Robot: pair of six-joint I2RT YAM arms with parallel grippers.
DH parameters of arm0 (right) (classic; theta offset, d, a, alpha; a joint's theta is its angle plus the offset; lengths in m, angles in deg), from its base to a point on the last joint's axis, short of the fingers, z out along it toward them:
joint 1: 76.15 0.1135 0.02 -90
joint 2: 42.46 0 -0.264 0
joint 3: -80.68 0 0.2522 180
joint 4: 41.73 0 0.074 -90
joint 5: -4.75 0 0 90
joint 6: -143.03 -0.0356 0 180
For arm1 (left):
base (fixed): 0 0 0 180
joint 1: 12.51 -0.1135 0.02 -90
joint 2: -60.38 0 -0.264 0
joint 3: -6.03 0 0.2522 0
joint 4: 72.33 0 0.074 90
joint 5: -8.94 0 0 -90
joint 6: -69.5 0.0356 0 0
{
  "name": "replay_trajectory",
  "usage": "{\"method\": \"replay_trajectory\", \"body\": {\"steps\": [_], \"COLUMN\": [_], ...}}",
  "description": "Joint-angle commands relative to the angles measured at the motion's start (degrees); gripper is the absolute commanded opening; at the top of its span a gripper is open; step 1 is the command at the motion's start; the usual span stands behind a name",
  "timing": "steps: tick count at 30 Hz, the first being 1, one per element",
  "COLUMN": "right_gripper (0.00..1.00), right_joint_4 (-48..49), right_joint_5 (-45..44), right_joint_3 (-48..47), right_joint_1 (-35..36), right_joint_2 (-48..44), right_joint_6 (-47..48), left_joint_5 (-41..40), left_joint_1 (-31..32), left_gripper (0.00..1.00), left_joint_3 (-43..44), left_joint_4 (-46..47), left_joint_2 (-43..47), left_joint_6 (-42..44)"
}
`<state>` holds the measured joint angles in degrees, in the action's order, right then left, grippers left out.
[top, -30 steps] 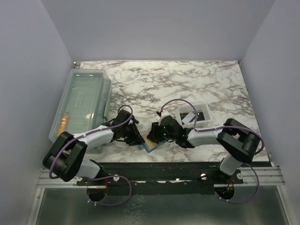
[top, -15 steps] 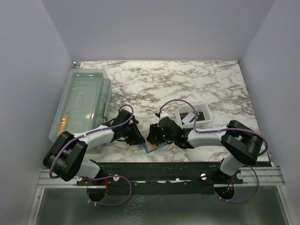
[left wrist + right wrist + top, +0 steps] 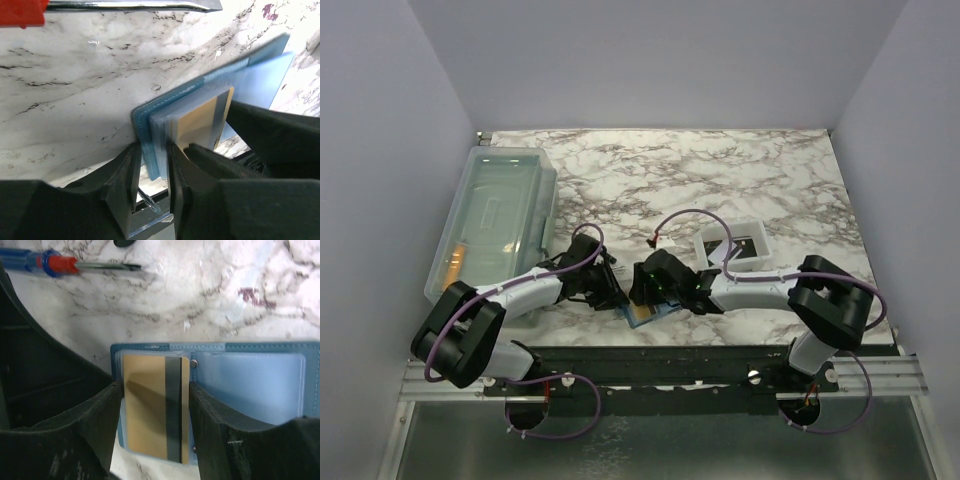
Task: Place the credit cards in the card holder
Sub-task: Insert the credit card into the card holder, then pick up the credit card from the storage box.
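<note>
— Under the right pincer (image 3: 155, 387), jaws spread astride it, a card (image 3: 147, 405) sits pocketed in the holder (image 3: 260, 385).
— And the left pincer (image 3: 151, 150)?
— Partly open at the holder's edge on the worktop (image 3: 200, 290). Card looks stiff, slick, light: I'd take its long edges.

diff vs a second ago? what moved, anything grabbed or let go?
The right gripper slid a little leftward over the card holder and now straddles the credit card lying in its pocket. Whether it pinches the card is unclear. The left gripper stayed partly open at the holder's edge. Holder and white tray unmoved.
</note>
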<state>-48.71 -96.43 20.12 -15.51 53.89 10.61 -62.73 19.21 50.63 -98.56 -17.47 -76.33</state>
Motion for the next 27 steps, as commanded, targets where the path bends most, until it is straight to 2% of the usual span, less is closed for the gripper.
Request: {"method": "replay_trajectory", "body": {"steps": [1,8,12,15,19,24,27], "right_gripper": [0.59,0.63,0.75,0.82,0.83,0.88,0.9], "right_joint_4": [-6.43,-19.58,-26.32,-29.13,-32.26,-34.58,-34.38], "right_joint_5": [0.88,-0.58,0.51,5.09,9.65,15.9,17.92], "right_joint_3": [0.87,-4.66,-7.55,-9.14,-11.49,-11.81,-10.66], "right_joint_1": [-0.2,-8.47,-17.31,-25.39,-37.14,-46.78,-49.69], "right_joint_2": [-6.4,-14.48,-17.54,-18.15,-16.34,-11.72,-9.53], "right_joint_6": [-4.3,2.56,8.21,11.21,14.22,17.3,18.21], "left_joint_5": [-4.92,-6.24,-6.37,-6.08,-2.69,5.16,8.77], "left_joint_1": [0.1,-0.08,-0.04,-0.08,-0.08,0.04,0.72], "left_gripper": [0.4,0.61,0.69,0.72,0.74,0.74,0.74], "left_joint_3": [-0.88,0.24,2.97,4.83,8.71,14.79,17.87], "left_joint_4": [-1.67,-4.7,-8.23,-9.47,-9.5,-8.41,-4.99], "left_joint_2": [-0.49,2.3,3.33,4.68,5.12,1.39,-2.32], "left_joint_6": [2.81,5.76,9.34,12.0,16.62,20.74,20.4]}}
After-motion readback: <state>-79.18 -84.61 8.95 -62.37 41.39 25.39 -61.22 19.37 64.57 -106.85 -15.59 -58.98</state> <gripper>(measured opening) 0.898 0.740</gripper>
